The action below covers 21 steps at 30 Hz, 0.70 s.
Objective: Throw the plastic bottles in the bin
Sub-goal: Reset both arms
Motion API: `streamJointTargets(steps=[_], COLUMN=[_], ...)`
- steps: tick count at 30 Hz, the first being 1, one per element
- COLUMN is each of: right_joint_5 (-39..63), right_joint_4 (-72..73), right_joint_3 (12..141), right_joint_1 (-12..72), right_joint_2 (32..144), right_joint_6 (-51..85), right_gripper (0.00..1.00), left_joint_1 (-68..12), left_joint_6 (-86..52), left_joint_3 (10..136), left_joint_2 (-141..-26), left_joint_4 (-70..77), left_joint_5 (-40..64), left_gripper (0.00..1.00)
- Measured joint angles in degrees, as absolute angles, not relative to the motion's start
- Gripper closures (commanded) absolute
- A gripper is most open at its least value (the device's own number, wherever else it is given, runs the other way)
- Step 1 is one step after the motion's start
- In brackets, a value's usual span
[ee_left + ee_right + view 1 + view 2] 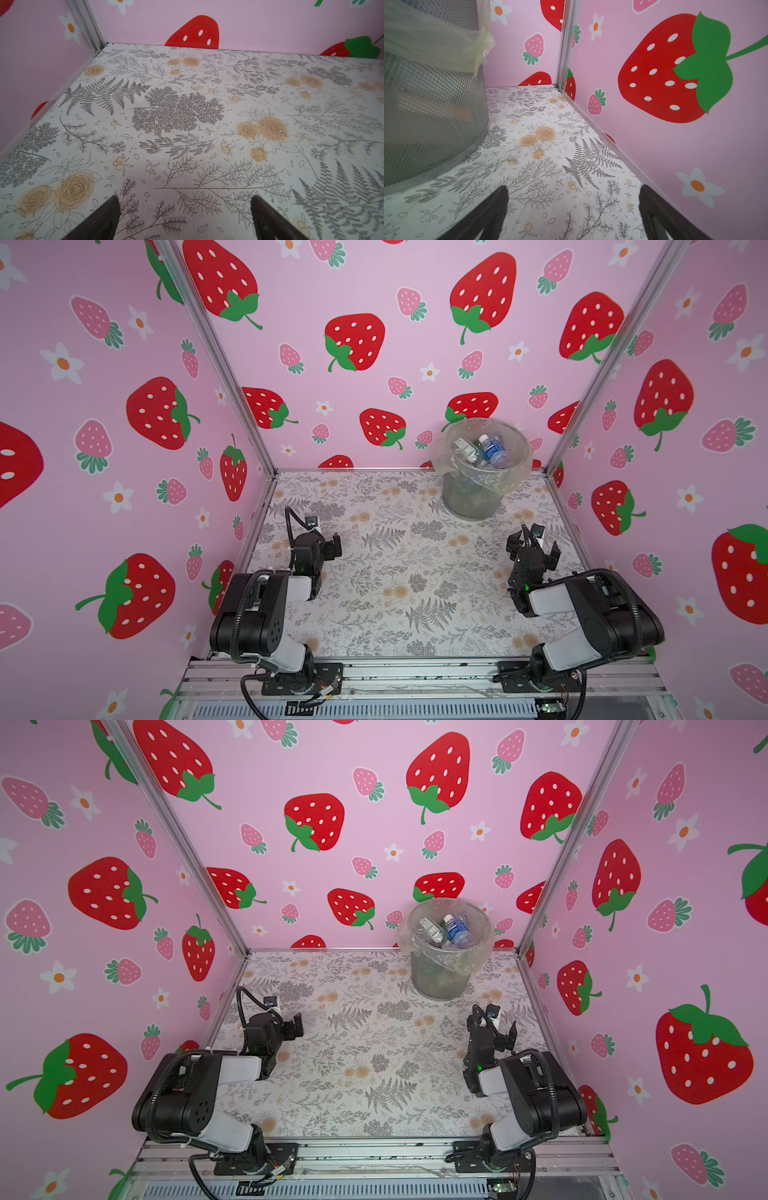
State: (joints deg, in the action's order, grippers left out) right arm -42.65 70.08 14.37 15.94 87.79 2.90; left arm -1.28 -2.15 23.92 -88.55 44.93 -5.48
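The bin (469, 497) (440, 979), a round grey mesh basket with a clear liner bag over its rim, stands at the back right of the floral table. Inside it lie plastic bottles, among them a clear one with a blue label (492, 452) (457, 930). My left gripper (326, 540) (185, 197) hovers low at the table's left side, far from the bin, open with only tablecloth between its fingers. Just in front of the bin on the right, my right gripper (534, 546) (574, 187) is open and holds nothing. The bin's mesh wall (431, 116) fills one side of the right wrist view.
Pink strawberry-print walls close the table in on the left, back and right, with metal posts (582, 406) at the back corners. The right gripper is close to the right wall (675, 155). The liner bag (436, 47) hangs loosely over the bin's outside.
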Motion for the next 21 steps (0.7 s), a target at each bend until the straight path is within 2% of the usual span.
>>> streamJointTargets(steps=[11, 21], right_joint_5=[-23.1, -17.1], right_joint_4=[76.2, 73.3], right_joint_3=[11.2, 14.0], right_joint_1=[9.3, 8.6], right_joint_2=[90.1, 90.3], right_joint_6=[1.7, 1.7], right_gripper=[0.01, 0.01], left_joint_1=[-1.1, -1.1], left_joint_6=[-2.1, -2.1], left_joint_3=[23.9, 23.9], left_joint_2=[-88.6, -88.6], left_joint_4=[44.9, 44.8], left_joint_5=[-5.3, -5.3], left_gripper=[0.01, 0.01])
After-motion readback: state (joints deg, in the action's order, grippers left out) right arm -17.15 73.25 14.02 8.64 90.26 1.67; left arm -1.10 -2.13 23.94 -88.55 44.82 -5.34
